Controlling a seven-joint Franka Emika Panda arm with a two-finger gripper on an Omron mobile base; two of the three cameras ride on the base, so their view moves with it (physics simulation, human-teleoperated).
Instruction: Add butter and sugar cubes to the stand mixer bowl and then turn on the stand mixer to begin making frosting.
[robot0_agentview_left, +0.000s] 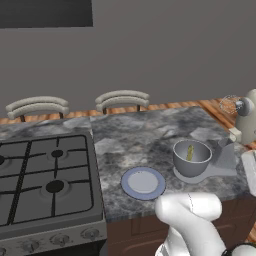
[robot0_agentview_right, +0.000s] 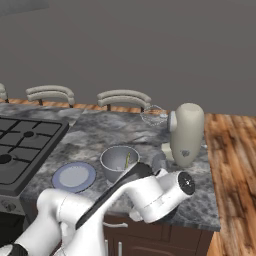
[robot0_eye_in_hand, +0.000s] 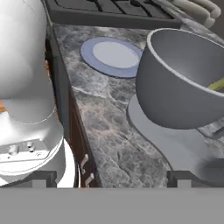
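You're seeing the butter (robot0_agentview_left: 190, 152) leaning steeply inside the stand mixer bowl (robot0_agentview_left: 192, 158) at the frame's right, long axis nearly upright; the gripper (robot0_eye_in_hand: 111, 179) is hanging spread, grasping nothing.

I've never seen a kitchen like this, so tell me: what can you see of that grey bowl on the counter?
The bowl is deep, round and grey, metal by its look, with a thick rim. It stands upright on the mixer's flat grey base, on the marbled counter. A thin yellow butter stick leans inside against its wall. A blue-rimmed plate lies beside it, apart. The whisk is tilted up, clear of the bowl. Nothing grips it.
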